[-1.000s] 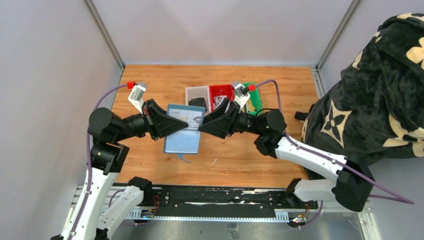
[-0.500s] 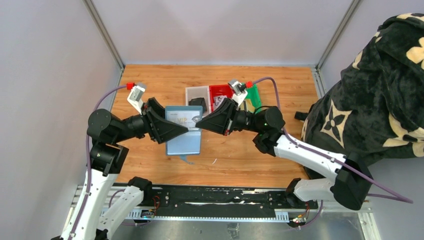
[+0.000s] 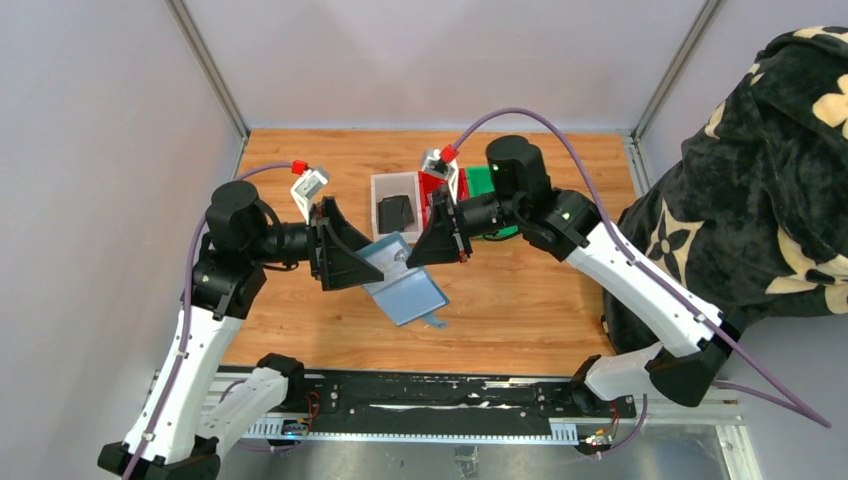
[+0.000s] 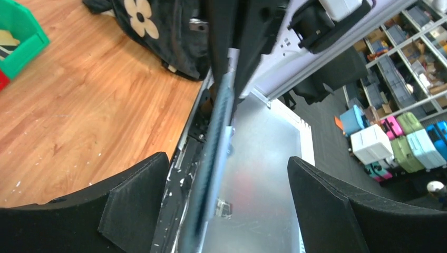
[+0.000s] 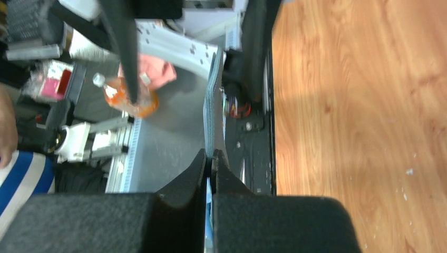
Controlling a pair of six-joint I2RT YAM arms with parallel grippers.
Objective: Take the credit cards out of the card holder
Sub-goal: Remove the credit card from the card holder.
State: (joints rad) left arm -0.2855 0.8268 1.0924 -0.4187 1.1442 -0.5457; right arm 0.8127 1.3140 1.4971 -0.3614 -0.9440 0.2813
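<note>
Card holder (image 3: pixel 410 292) looks light and floppy, clamped edge-on in your right gripper (image 5: pixel 210 155); pinch its free flap just below with your left gripper (image 4: pixel 226 161), spread wide apart.

The card holder (image 4: pixel 213 153) is seen edge-on, pinched from the side by the right gripper (image 4: pixel 234 68) and framed between the widely parted fingers of the left gripper (image 4: pixel 226 174). A green bin (image 4: pixel 18 39) is set on the wooden table (image 4: pixel 79 105).
</note>
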